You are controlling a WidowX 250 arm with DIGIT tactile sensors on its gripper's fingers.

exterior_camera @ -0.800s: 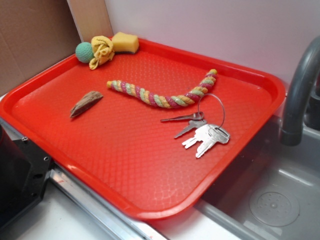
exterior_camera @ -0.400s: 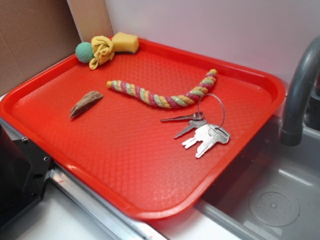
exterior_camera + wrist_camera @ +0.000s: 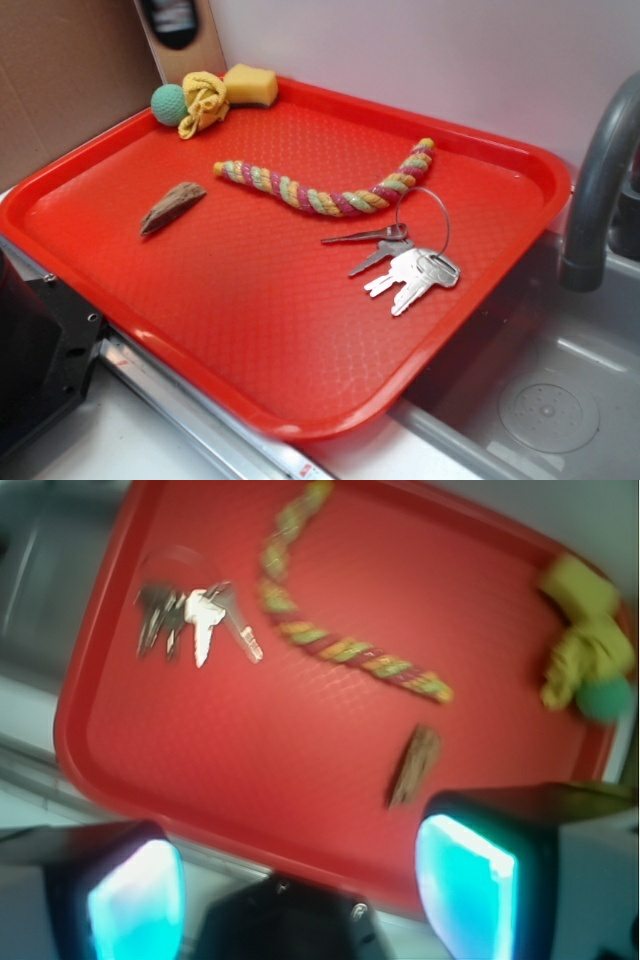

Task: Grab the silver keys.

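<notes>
Newly arrived at the exterior view's top edge is a dark blurred shape; nothing else shifted. On the red tray (image 3: 480, 310), the silver keys (image 3: 405, 265) lie just beside the braided rope (image 3: 320, 190). Gripper (image 3: 300, 890) spread wide, holding nothing.

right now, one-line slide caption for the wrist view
Open gripper high above the red plastic tray, with the bunch of silver metal keys beside the multicoloured braided rope.

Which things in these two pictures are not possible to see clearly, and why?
- Exterior view: the arm is a dark blur cut off by the top edge.
- Wrist view: motion blur smears the silver keys; their exact number is unclear.
- Wrist view: the gripper fingertips run off the bottom edge.
- Exterior view: the faucet is cropped at right.
</notes>
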